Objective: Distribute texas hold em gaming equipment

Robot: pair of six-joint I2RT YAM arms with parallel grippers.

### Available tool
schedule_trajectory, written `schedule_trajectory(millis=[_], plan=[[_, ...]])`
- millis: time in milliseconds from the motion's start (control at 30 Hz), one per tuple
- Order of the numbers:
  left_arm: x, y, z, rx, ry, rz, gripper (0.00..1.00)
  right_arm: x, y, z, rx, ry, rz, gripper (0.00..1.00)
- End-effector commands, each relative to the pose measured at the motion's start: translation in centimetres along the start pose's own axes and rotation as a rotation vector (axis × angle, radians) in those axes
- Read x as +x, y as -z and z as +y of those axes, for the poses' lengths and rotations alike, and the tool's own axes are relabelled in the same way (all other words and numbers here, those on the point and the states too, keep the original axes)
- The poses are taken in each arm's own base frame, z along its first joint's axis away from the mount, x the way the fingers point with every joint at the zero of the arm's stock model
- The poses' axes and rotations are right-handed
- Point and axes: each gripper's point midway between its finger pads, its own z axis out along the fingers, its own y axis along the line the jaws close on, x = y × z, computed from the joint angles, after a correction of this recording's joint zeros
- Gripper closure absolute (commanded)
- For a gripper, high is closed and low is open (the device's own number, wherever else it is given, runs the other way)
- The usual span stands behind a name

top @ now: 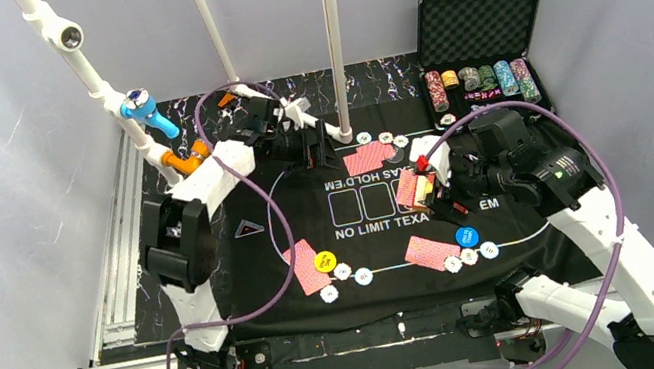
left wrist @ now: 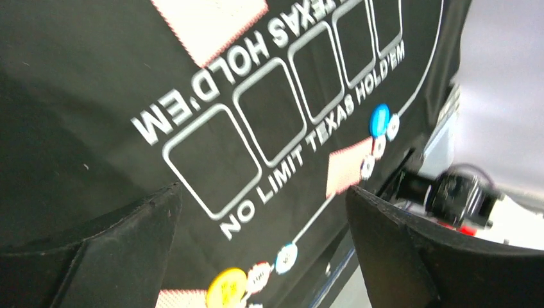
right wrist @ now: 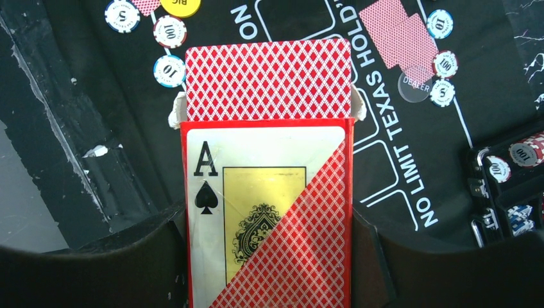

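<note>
Top external: set high above and behind the arm bases, looking steeply down on the whole black felt mat [top: 385,247]. Left wrist: close over the mat's far-left part, tilted, facing across its lettering toward the near edge. Right wrist: close above the mat's right half, facing left across it past a card box [right wrist: 269,212]. Shared by all three: the lettering and the yellow disc [top: 324,261].

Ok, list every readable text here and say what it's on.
"NO LIMIT TEXAS HOLD'EM": mat
"A" over a spade: card box
"100": red-edged chip
"10": blue-edged chip
"5": dark-edged chip
"DEALER": clear disc
Yellow disc: lettering cut off, only "BIG" readable.
Chip faces in the left wrist view: too blurred to read.
</note>
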Motion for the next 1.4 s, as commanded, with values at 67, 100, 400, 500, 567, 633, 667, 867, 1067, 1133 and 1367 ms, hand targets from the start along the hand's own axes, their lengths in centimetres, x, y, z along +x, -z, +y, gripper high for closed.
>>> schedule_trajectory(millis=[67, 100, 400, 500, 567, 633, 667, 867, 1067, 1133, 1367], plan=[[4.4, 6.9, -7.1, 0.045, -0.496, 0.114, 0.02, -2.2, 0.5, -0.3, 0.027, 0.035, -0.113, 0.99], [4.5, 7.5, -7.2, 0.010, -0.510, 0.112, 0.02, -2.2, 0.5, -0.3, 0.026, 0.035, -0.114, 0.99], [4.1, 13.0, -14.3, 0.251, -0.582, -0.002, 0.02, -2.6, 0.2, -0.6, 0.033, 0.054, -0.131, 0.99], [5.0, 13.6, -16.7, 0.348, -0.506, 0.052, 0.02, -2.9, 0.0, -0.9, 0.039, 0.060, -0.147, 0.99], [5.6, 14.0, -17.9, 0.421, -0.460, 0.094, 0.02, -3.2, -0.2, -1.1, 0.042, 0.064, -0.155, 0.99], [5.9, 14.1, -18.9, 0.457, -0.422, 0.118, 0.02, -3.3, -0.3, -1.2, 0.039, 0.065, -0.161, 0.99], [6.0, 13.9, -19.2, 0.460, -0.405, 0.126, 0.02, -3.4, -0.4, -1.2, 0.038, 0.065, -0.164, 0.99], [6.1, 12.6, -21.3, 0.511, -0.402, 0.138, 0.02, -3.9, -0.7, -1.3, 0.036, 0.059, -0.186, 0.99], [6.3, 10.6, -22.3, 0.516, -0.343, 0.156, 0.04, -4.1, -0.6, -1.3, 0.032, 0.057, -0.197, 0.99], [6.6, 9.7, -22.4, 0.497, -0.339, 0.164, 0.06, -4.3, -0.6, -1.2, 0.030, 0.056, -0.204, 0.99], [6.7, 7.2, -21.9, 0.446, -0.298, 0.193, 0.14, -5.0, -0.5, -1.3, 0.028, 0.062, -0.224, 0.99]])
